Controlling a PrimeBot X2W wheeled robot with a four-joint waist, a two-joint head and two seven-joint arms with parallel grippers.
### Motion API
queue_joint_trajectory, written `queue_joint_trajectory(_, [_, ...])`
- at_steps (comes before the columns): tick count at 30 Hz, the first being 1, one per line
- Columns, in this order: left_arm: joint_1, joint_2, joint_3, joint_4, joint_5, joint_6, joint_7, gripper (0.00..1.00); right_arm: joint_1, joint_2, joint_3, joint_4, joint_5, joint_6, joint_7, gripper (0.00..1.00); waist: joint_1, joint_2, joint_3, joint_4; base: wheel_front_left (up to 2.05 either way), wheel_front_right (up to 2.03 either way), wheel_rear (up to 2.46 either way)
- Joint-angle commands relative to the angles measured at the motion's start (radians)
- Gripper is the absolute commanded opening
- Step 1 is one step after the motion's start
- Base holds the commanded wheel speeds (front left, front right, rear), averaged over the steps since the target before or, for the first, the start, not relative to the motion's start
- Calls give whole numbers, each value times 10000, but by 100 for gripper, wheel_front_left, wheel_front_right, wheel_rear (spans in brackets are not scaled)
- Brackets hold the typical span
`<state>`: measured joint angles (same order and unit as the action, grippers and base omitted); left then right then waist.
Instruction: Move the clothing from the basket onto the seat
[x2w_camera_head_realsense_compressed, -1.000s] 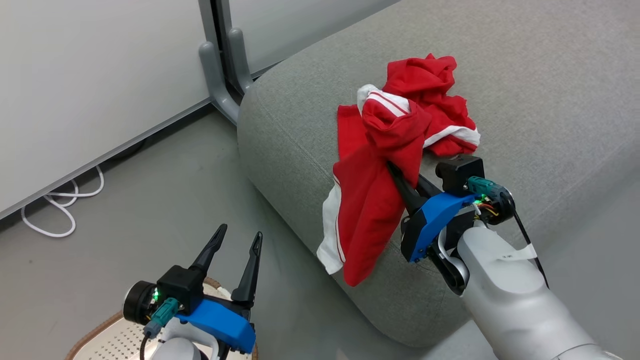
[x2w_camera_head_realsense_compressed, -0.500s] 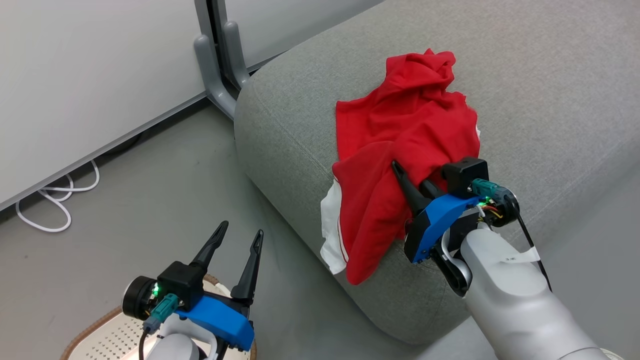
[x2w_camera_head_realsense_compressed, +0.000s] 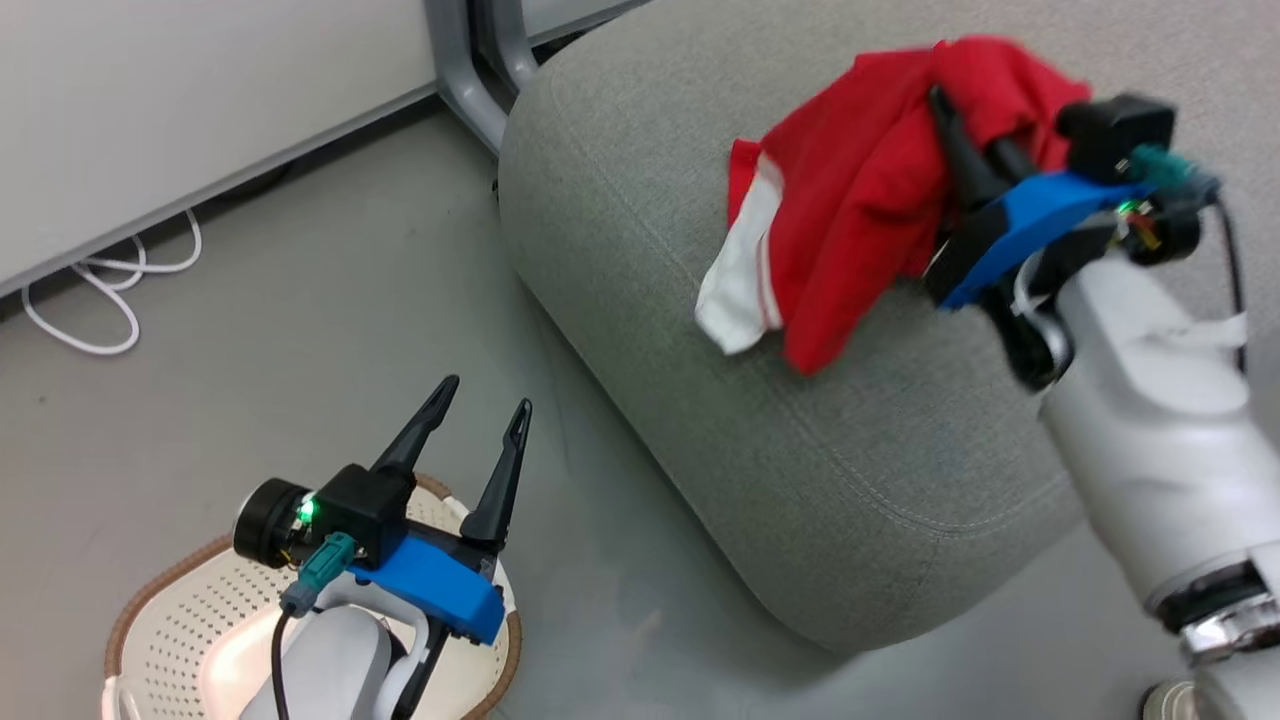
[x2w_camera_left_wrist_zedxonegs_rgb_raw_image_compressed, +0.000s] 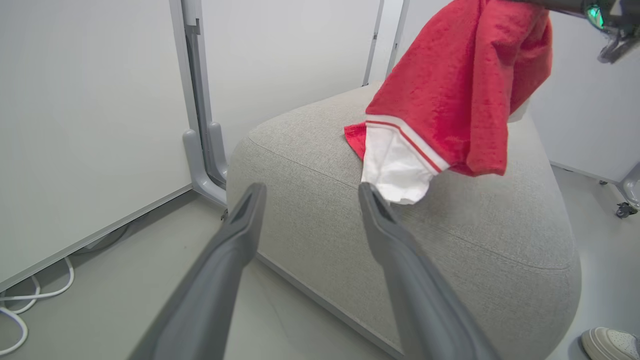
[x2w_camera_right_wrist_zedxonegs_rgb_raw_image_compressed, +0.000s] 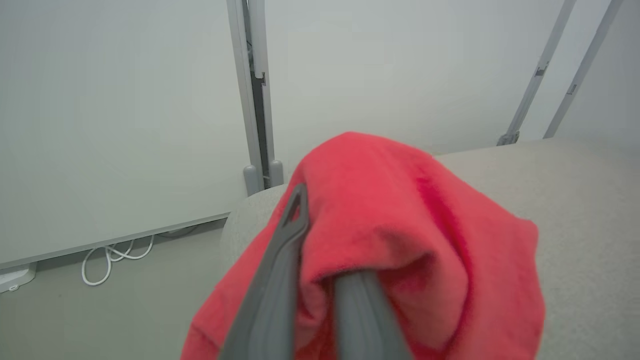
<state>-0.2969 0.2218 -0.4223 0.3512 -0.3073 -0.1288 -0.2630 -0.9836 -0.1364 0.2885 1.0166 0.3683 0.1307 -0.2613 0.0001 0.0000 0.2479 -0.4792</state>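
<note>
From the head: low at the left, the basket (x2w_camera_head_realsense_compressed: 185, 615), cut by the bottom edge and half covered by the left arm; inside, bare perforated floor wherever uncovered. Above it the left gripper (x2w_camera_head_realsense_compressed: 486, 393), fingers spread wide, nothing between. Up at the right, the right gripper (x2w_camera_head_realsense_compressed: 960, 125), fingers drawn close and clamped on the clothing (x2w_camera_head_realsense_compressed: 860, 200), one tip poking out of the red, the other buried in folds. Hanging from that grip over the top of the seat (x2w_camera_head_realsense_compressed: 800, 480), white band lowest; one garment or two, hard to say.

From the left wrist: own two fingers (x2w_camera_left_wrist_zedxonegs_rgb_raw_image_compressed: 235, 250) apart above the floor, before the seat's rounded corner. Clothing dangling from the top right; lower end of the white band at the cushion, touching or just above, unclear. A white shoe (x2w_camera_left_wrist_zedxonegs_rgb_raw_image_compressed: 612, 342) clipped by the lower right corner.

From the right wrist: red cloth, blurred, draped over both fingers (x2w_camera_right_wrist_zedxonegs_rgb_raw_image_compressed: 281, 260) and pinched between them, hiding the right tip. White cable (x2w_camera_right_wrist_zedxonegs_rgb_raw_image_compressed: 115, 256) on the floor by the wall panels (x2w_camera_right_wrist_zedxonegs_rgb_raw_image_compressed: 125, 125).

Against half a second ago: whole head picture shifted, so a camera move. Relative to the seat, clothing no longer draped down over the front edge but lifted further in over the cushion top. Left fingers spread as before
</note>
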Motion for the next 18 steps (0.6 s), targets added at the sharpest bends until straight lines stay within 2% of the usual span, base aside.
queue_joint_trajectory(1, [-283,143,-43,-66,64,-16,-26,100,-590,-281,-248,17,-45,1,-53,0,-1,0,581,393,0,0,0])
queue_joint_trajectory(10, [-1468,332,-627,-396,250,-16,-26,100,-2603,-2575,-2199,118,-561,1,-51,0,-1,0,2162,1778,0,0,0])
queue_joint_trajectory(11, [-1468,332,-627,-396,250,-16,-26,100,-2603,-2575,-2199,118,-561,1,-51,0,-1,0,2162,1778,0,0,0])
queue_joint_trajectory(14, [-1812,446,-794,-537,354,-16,-26,100,-2618,-3164,-2986,45,-648,1,-51,0,-1,0,2697,2220,0,0,0])
queue_joint_trajectory(18, [-2095,554,-880,-763,471,-16,-26,100,-2100,-3541,-3969,144,-793,1,-46,0,-1,0,3328,2685,0,0,0])
